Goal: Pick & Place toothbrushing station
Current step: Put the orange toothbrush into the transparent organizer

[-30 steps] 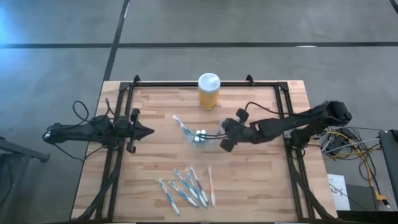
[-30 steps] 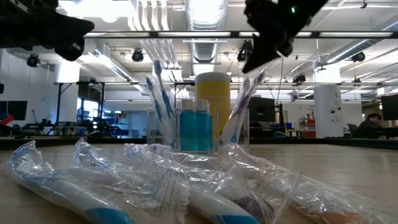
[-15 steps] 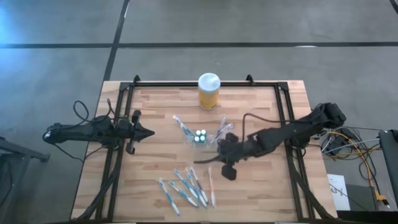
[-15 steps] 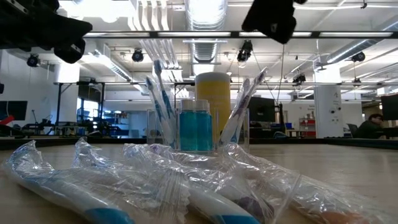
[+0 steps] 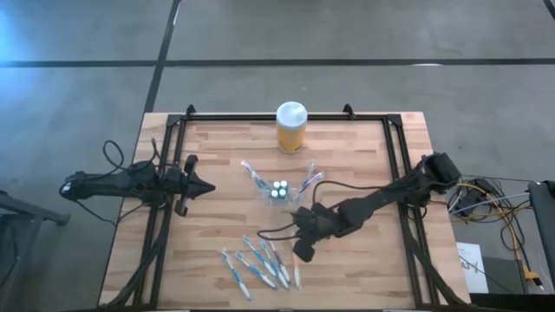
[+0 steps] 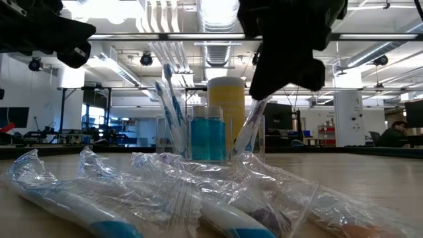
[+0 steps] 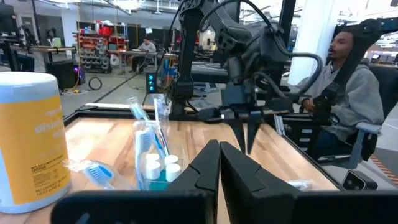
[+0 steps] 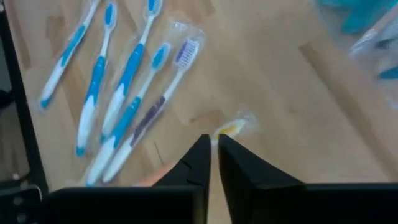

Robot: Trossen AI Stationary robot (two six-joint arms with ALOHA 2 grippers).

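While our right gripper, fingers nearly closed and empty, hovers over the wrapped toothbrushes near the worktop's front edge, we should spread them and straddle a single handle.

two matte black jointed arms, each trailing looped black cables; each ends in a gripper of two slim, tapering dark fingers with flat inner faces.
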